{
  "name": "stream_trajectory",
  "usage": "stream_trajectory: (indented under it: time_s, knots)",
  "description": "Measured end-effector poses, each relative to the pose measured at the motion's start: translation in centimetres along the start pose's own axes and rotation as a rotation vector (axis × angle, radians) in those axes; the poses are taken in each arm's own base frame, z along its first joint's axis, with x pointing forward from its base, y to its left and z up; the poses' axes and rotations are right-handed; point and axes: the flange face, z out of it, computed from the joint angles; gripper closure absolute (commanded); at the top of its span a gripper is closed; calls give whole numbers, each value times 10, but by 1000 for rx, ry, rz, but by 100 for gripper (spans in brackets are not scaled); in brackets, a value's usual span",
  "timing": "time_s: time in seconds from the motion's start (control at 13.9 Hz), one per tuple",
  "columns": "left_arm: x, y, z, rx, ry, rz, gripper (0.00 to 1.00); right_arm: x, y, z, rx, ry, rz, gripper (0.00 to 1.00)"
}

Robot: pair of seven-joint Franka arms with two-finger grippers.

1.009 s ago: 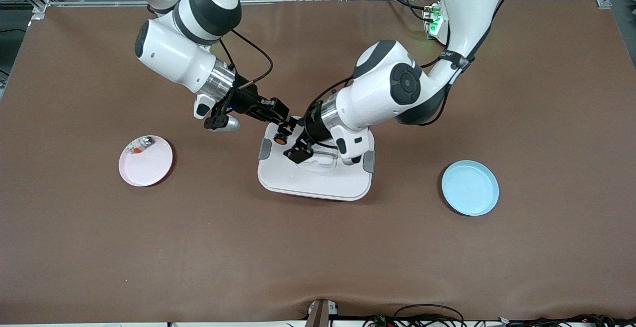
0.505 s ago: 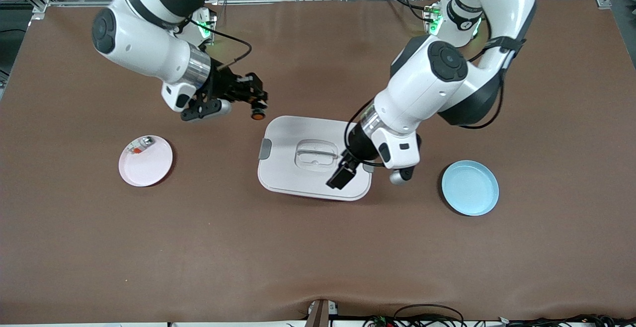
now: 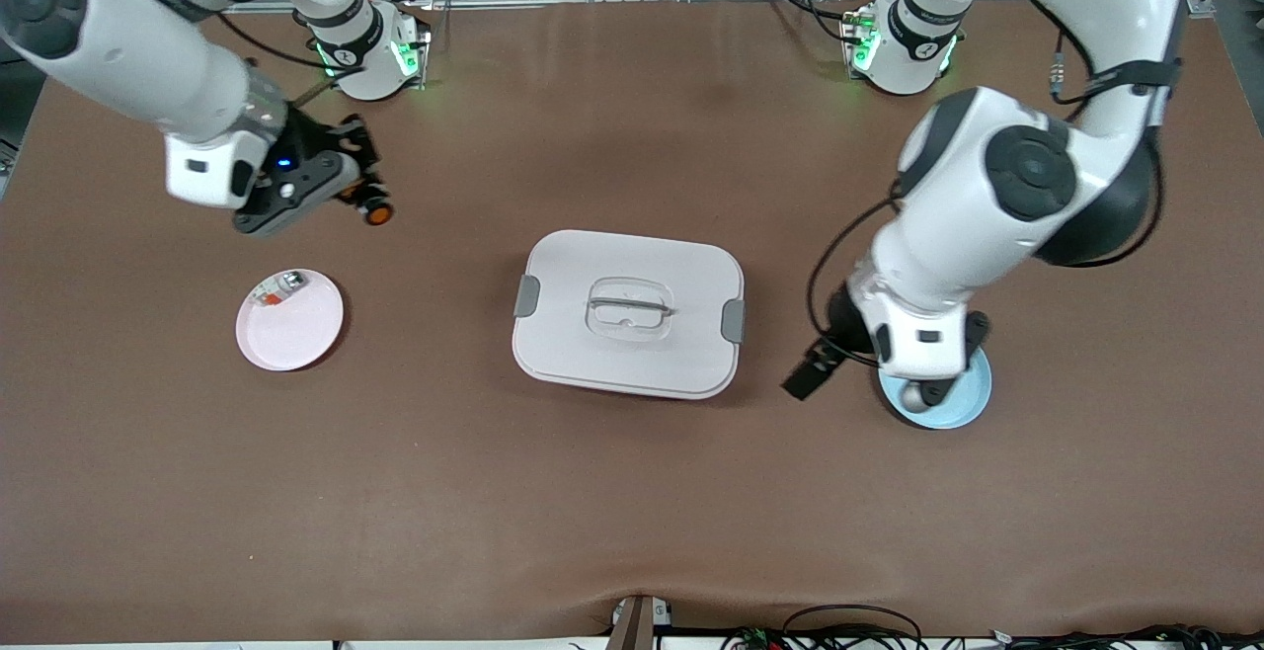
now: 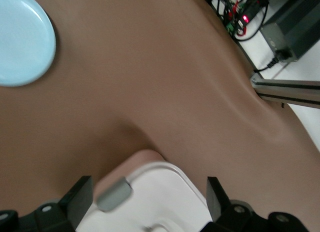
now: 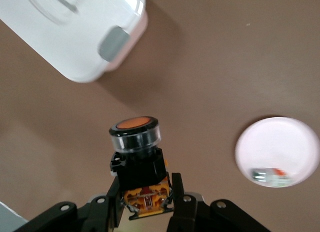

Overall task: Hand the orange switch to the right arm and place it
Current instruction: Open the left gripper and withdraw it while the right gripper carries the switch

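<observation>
The orange switch [image 3: 373, 211], a black block with a round orange button, is held in my right gripper [image 3: 357, 198], which is shut on it in the air over bare table, near the pink plate [image 3: 296, 329]. In the right wrist view the switch [image 5: 136, 157] sticks out from between the fingers of my right gripper [image 5: 144, 194], button end outward. My left gripper [image 3: 808, 379] is open and empty, over the table between the white box [image 3: 563, 349] and the blue plate [image 3: 973, 395]. In the left wrist view my left gripper [image 4: 147, 194] has its fingers [image 4: 80, 196] spread wide.
The pink plate [image 5: 287, 137] holds a small silvery-and-red piece [image 3: 278, 288], also in the right wrist view [image 5: 267, 176]. The white lidded box [image 4: 165, 192] with grey clasps sits mid-table. The blue plate [image 4: 22, 39] lies toward the left arm's end, partly under the left wrist.
My left gripper moved off the box toward the blue plate. My right gripper carried the switch from over the box toward the right arm's end.
</observation>
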Motion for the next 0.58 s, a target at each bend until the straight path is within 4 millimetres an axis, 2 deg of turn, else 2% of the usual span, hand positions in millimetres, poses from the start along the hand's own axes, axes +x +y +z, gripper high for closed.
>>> stream_trajectory:
  time_s: [0.22,0.36,0.58]
  knots:
    - [58,-38,-18,53,14,131,0,-25,51,-7,-85,-43,-215,100]
    - [92,-66,-27,122,46,235,0,-37,77,-8,-142,-67,-332,100]
    - [117,-91,-44,195,68,341,0,-42,105,14,-207,-66,-452,100]
